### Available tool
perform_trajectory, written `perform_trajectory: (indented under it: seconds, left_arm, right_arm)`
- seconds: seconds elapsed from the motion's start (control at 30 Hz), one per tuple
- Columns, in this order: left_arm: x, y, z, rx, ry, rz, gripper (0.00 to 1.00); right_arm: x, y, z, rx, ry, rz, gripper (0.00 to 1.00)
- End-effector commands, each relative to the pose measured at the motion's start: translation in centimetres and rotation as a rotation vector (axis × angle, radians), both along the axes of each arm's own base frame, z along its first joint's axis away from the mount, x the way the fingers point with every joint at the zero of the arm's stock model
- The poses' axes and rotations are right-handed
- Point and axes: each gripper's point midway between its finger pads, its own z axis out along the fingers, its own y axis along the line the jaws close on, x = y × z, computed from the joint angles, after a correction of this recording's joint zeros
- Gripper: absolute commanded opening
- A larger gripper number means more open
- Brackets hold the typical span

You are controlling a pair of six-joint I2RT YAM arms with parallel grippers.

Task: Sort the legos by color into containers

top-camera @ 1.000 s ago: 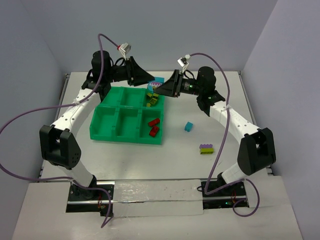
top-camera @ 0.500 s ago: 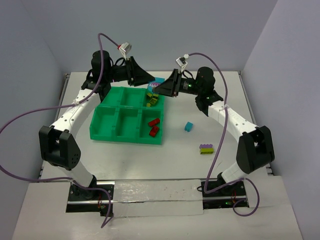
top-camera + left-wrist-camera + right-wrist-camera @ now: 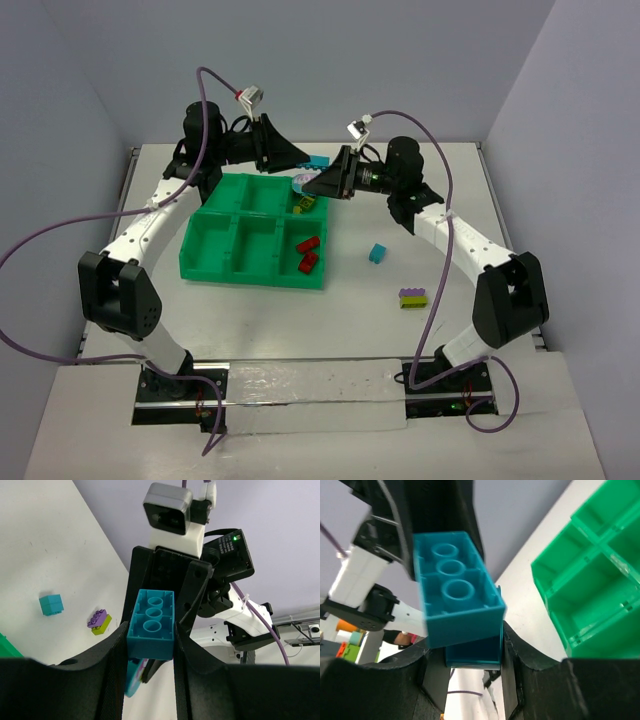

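Observation:
My left gripper (image 3: 303, 159) is shut on a cyan brick (image 3: 318, 160) above the back right of the green tray (image 3: 215, 262). In the left wrist view the jaws (image 3: 150, 642) clamp that brick (image 3: 151, 627), hollow side up. My right gripper (image 3: 312, 184) faces it, shut on a second cyan piece (image 3: 472, 652) that sits tilted just under the left's brick (image 3: 454, 587). Whether the two still touch I cannot tell. Red bricks (image 3: 307, 251) lie in the front right compartment, yellow-green ones (image 3: 303, 205) in the back right one.
A cyan cube (image 3: 377, 253) and a purple brick stacked on a yellow-green one (image 3: 412, 297) lie on the white table right of the tray; both show in the left wrist view, the cube (image 3: 51, 604) and the stack (image 3: 98, 621). Tray compartments (image 3: 600, 580) lie below the right gripper.
My right gripper has shifted left and slightly down over the back right compartment with its piece. The left gripper has stayed in place with the cyan brick.

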Motion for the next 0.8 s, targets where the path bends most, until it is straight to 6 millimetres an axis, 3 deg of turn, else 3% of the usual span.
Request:
perform_trajectory:
  seconds: [0.0,0.23,0.37,0.6,0.77]
  left_arm:
    - [-0.1,0.9,2.3,-0.021,-0.06,0.025,0.0]
    - [1.7,2.6,1.0,0.051,-0.022,0.122,0.0]
    - [5.5,6.3,-3.1,0.253,0.061,0.37,0.0]
    - [7.7,12.6,-9.1,0.598,0.126,0.661,0.0]
    - [8.8,14.6,-12.8,0.74,0.151,0.73,0.0]
  right_arm:
    - [-0.4,-0.5,-0.1,-0.094,-0.086,-0.054,0.0]
    - [-0.5,-2.3,-3.0,-0.258,-0.084,-0.126,0.0]
    - [-0.5,-4.3,-4.1,-0.373,-0.101,-0.212,0.0]
    - [-0.3,-8.5,-5.4,-0.514,-0.102,-0.359,0.0]
    - [-0.1,-10.1,-5.8,-0.556,-0.091,-0.411,0.0]
